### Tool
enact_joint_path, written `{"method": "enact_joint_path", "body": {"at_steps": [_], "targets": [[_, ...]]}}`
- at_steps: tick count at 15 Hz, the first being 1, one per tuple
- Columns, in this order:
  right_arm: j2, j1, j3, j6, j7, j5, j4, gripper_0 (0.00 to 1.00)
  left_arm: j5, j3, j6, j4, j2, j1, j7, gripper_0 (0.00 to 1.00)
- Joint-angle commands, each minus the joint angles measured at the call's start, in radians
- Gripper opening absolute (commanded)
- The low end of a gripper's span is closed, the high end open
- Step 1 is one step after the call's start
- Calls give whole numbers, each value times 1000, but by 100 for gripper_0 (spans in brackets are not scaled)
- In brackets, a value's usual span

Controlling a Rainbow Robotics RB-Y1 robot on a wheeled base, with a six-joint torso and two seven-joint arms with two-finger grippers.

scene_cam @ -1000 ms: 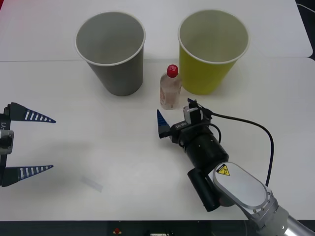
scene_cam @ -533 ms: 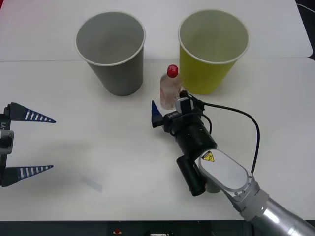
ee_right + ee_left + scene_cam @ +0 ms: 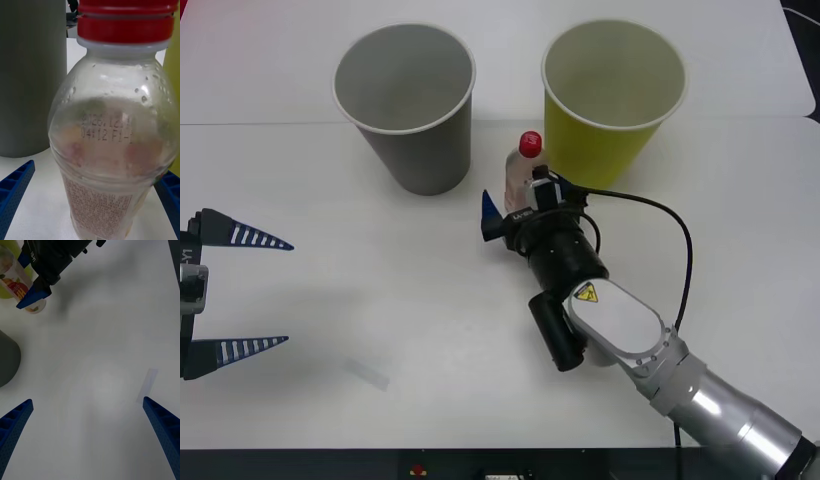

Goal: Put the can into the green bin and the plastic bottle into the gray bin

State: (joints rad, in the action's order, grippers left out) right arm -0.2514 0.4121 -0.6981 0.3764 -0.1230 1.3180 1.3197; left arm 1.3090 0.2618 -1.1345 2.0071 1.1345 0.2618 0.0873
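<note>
My left tool (image 3: 240, 292) hangs over the left side of the bench (image 3: 380, 300), well apart from everything, and its two blue ribbed fingers (image 3: 15, 423) are spread wide with nothing between them. Just ahead of it on the bench I see a small clear strip (image 3: 367, 373) lying flat.

My right tool (image 3: 515, 205) is near the middle of the bench, reaching forward. Its fingers (image 3: 17, 187) are apart, one on each side of the plastic bottle (image 3: 522, 172), which stands upright between them. In the right wrist view there is white bench between each finger and the bottle wall, so I see no contact yet.

From this tool, the gray bin (image 3: 408, 105) stands ahead and to its left, near the bottle but not touching it. The green bin (image 3: 610, 100) stands ahead and to its right, just beside the bottle; I cannot tell if they touch. Both bins are upright and open at the top. The bottle has its red cap (image 3: 127, 22) on, and the label (image 3: 99, 208) covers its lower part.
</note>
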Motion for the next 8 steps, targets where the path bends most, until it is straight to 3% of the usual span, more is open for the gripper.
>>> {"method": "enact_joint_path", "body": {"at_steps": [1,2,4,5,8], "targets": [[15,22,0,1,-3,0,-31,100,0,0,0,0,0,0,0,100],[17,22,0,1,-3,0,-31,85,0,0,0,0,0,0,0,100],[18,22,-1,1,-3,0,-31,9,0,0,0,0,0,0,0,100],[20,22,0,-1,0,0,-31,0,0,0,0,0,0,0,0,100],[18,24,-4,1,3,0,-31,0,0,0,0,0,0,0,0,100]]}}
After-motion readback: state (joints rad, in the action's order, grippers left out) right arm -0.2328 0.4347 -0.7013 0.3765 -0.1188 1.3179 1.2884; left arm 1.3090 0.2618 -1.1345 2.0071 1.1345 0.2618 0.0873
